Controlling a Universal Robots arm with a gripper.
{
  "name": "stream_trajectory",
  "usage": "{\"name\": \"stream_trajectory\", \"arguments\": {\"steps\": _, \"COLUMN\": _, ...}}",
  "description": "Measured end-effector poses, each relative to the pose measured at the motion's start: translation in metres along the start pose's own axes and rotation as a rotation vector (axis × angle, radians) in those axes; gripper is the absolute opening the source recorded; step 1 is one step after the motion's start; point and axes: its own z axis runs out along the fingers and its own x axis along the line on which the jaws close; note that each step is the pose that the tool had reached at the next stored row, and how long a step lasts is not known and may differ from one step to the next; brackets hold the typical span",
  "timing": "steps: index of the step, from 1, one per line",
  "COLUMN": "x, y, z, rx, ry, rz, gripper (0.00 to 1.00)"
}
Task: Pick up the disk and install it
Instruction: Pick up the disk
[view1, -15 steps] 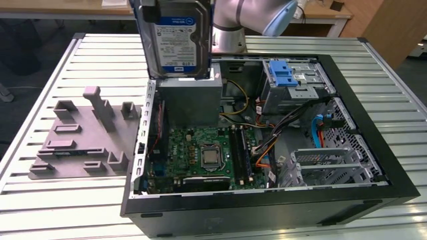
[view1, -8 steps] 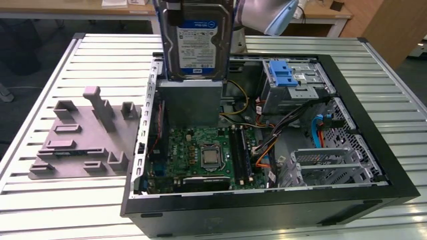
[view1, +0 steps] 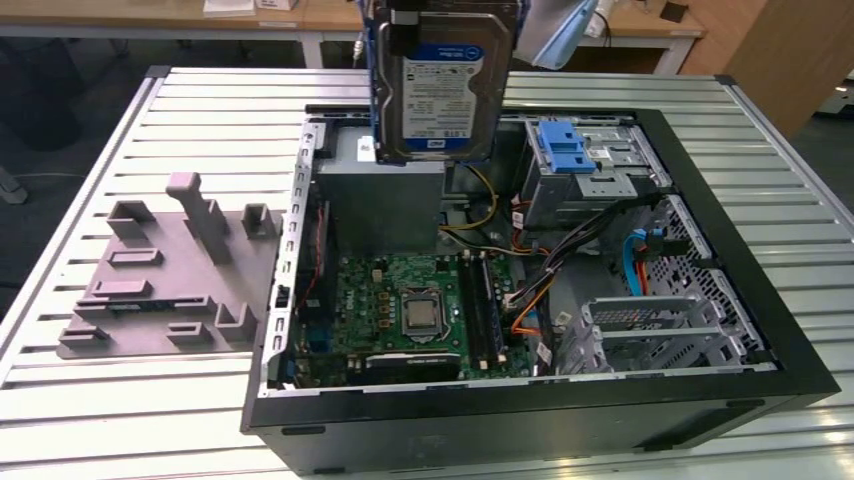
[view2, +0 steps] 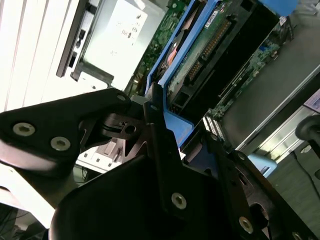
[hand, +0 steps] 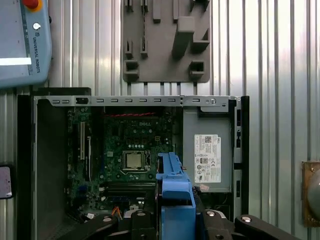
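Fig.: I see the gripper (view2: 182, 122) pinching the disk (view1: 441, 85) by its blue side rails (label shows in the exterior view). Disk hangs upright, clear above the open PC case (view1: 534, 415), over the case's grey PSU box (view1: 380, 205). Motherboard (hand: 130, 150) lies inside the case, below the disk. Grey fixture plate (view1: 160, 280) sits just beside the case.

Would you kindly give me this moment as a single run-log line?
phase: carrying | tool: shut on disk | disk: upright, in the air over open computer case | installed: not yet
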Motion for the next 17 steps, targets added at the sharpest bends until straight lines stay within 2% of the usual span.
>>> {"name": "stream_trajectory", "arguments": {"steps": 7, "x": -0.0006, "y": -0.0299, "z": 0.0013, "rx": 0.0, "ry": -0.0001, "rz": 0.0, "gripper": 0.36}}
{"name": "stream_trajectory", "arguments": {"steps": 9, "x": 0.0007, "y": -0.0312, "z": 0.0018, "rx": -0.0001, "ry": 0.0001, "rz": 0.0, "gripper": 0.36}}
{"name": "stream_trajectory", "arguments": {"steps": 12, "x": 0.0071, "y": -0.0319, "z": 0.0027, "rx": 0.0, "ry": -0.0002, "rz": 0.0, "gripper": 0.36}}
{"name": "stream_trajectory", "arguments": {"steps": 17, "x": 0.0076, "y": -0.0321, "z": 0.0026, "rx": 0.0, "ry": 0.0, "rz": 0.0, "gripper": 0.36}}
